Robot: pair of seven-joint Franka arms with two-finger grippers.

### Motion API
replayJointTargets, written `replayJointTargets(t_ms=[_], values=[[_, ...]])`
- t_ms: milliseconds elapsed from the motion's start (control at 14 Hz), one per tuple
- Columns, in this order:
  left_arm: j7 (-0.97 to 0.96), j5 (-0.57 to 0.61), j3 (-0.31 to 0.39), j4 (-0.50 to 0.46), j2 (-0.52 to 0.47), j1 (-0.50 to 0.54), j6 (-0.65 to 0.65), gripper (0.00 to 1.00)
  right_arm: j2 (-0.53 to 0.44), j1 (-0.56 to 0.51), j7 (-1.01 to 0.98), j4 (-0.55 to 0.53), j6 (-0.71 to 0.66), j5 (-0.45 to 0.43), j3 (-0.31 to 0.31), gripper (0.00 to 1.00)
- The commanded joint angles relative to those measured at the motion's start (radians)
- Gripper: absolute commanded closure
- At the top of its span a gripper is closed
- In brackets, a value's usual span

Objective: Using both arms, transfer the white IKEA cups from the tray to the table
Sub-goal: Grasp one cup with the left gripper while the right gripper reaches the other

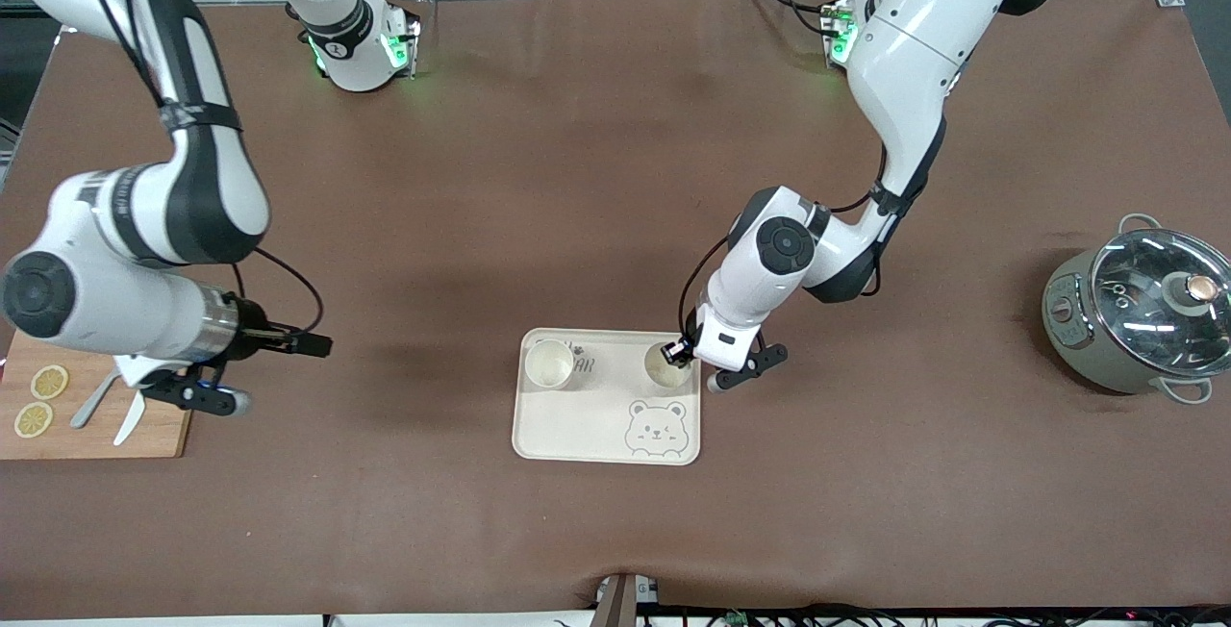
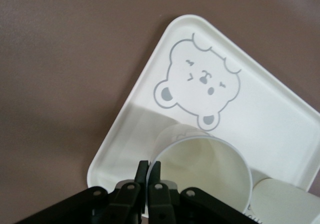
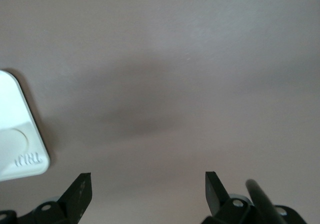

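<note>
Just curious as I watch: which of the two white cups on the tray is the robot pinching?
The cup at the tray's corner toward the left arm's end. The left claw is shut on its rim; the other cup stands alone, untouched.

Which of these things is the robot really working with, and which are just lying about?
In the job: two white cups, one standing free on the bear tray, the other pinched at its rim by the left claw.
Lying about: cutting board, lemon slices, lidded pot.
</note>
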Motion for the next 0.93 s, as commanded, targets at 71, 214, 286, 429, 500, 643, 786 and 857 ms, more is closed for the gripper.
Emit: replayJointTargets(t_ms=[71, 214, 286, 429, 500, 643, 786, 857], values=[[0.028, 0.010, 0.012, 0.030, -0.043, -0.001, -0.016, 1.00, 0.070, 0.106, 0.211, 0.029, 0.106, 0.062, -0.005, 0.00], [0.057, 0.010, 0.015, 0.030, -0.100, 0.030, -0.109, 1.00, 0.110, 0.165, 0.283, 0.032, 0.167, 0.064, -0.007, 0.00], [0.090, 0.010, 0.015, 0.024, -0.135, 0.039, -0.164, 1.00, 0.136, 0.176, 0.319, 0.034, 0.187, 0.066, -0.007, 0.00], [0.141, 0.010, 0.013, 0.015, -0.186, 0.085, -0.261, 1.00, 0.158, 0.220, 0.375, 0.035, 0.219, 0.069, -0.005, 0.00], [0.178, 0.009, 0.013, 0.007, -0.203, 0.103, -0.310, 1.00, 0.166, 0.254, 0.409, 0.035, 0.238, 0.066, -0.005, 0.00], [0.282, 0.009, 0.013, -0.004, -0.227, 0.171, -0.377, 1.00, 0.185, 0.289, 0.461, 0.035, 0.279, 0.067, -0.005, 0.00], [0.379, 0.009, 0.012, -0.031, -0.238, 0.235, -0.445, 1.00, 0.207, 0.321, 0.462, 0.035, 0.301, 0.067, -0.005, 0.15], [0.400, 0.009, 0.012, -0.056, -0.238, 0.264, -0.453, 1.00, 0.215, 0.337, 0.463, 0.035, 0.308, 0.066, -0.005, 0.20]])
